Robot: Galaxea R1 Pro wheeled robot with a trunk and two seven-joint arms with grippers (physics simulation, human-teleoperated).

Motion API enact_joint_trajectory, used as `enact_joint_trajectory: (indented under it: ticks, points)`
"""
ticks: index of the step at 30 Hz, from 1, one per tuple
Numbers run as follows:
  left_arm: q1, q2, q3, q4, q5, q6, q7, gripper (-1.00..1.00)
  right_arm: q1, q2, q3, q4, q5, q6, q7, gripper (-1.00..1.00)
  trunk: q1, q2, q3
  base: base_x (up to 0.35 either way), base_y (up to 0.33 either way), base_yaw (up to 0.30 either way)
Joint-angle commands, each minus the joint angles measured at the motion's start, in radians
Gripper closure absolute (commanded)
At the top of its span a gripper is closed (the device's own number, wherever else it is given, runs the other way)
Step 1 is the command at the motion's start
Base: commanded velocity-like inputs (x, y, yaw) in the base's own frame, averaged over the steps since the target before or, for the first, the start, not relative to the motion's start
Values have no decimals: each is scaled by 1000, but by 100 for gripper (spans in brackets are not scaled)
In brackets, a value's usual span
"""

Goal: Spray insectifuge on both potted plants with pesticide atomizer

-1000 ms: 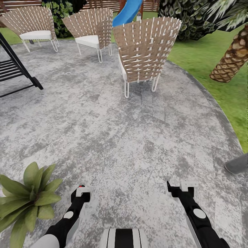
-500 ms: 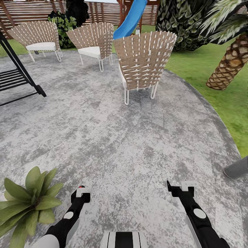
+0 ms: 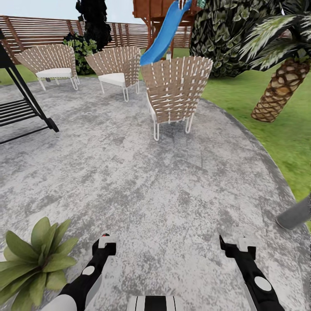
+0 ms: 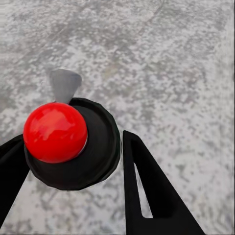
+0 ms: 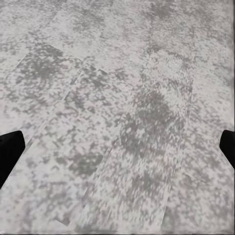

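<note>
Two left jaws flank the pesticide atomizer (image 4: 68, 144).

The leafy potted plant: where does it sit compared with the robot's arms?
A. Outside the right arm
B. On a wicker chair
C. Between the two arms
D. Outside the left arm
D: the potted plant stands on the paving beyond the left gripper, at the head view's lower left.

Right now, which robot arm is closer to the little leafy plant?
Left. The left gripper sits just beside the potted plant, with bare paving between them; the right gripper is well across the paving.
</note>
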Motion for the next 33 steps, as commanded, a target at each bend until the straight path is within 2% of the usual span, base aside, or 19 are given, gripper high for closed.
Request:
enact_joint_trajectory:
  ticks: [1, 4, 9, 14, 17, 20, 30, 33]
  points:
    - [0, 0, 0, 2, -4, -3, 4, 100, 6, 1, -1, 0, 9, 0, 1, -100, -1, 0, 5, 0, 0, -139]
    - [2, 0, 0, 2, -4, -2, 3, 100, 15, 3, -1, 1, 14, -4, 2, -100, -2, 1, 21, 0, 0, -140]
    - [6, -1, 0, 2, -4, -2, 3, 100, 27, 3, -6, 16, 57, -11, 1, -100, -4, 2, 47, 0, 0, -141]
    - [25, 0, 1, 1, -3, -2, 3, 100, 49, 3, -8, 69, 62, -40, -1, -100, -6, 3, 74, 0, 0, -141]
    - [35, -3, 1, 0, -3, -2, 3, 100, 61, 1, -9, 166, 64, -123, 0, -100, -8, 4, 90, 0, 0, -141]
    - [37, -2, 1, -2, -2, -2, 4, 100, 64, -1, -10, 212, 64, -159, 0, -100, -9, 4, 106, 0, 0, -141]
    - [38, -2, 1, 0, -2, -2, 4, 100, 67, -2, -11, 251, 64, -177, -3, -100, -14, 7, 159, 0, 0, -135]
    - [38, -2, 1, 0, -2, -2, 4, 100, 68, -1, -11, 281, 63, -178, -5, -100, -25, 28, 171, 0, 0, -113]
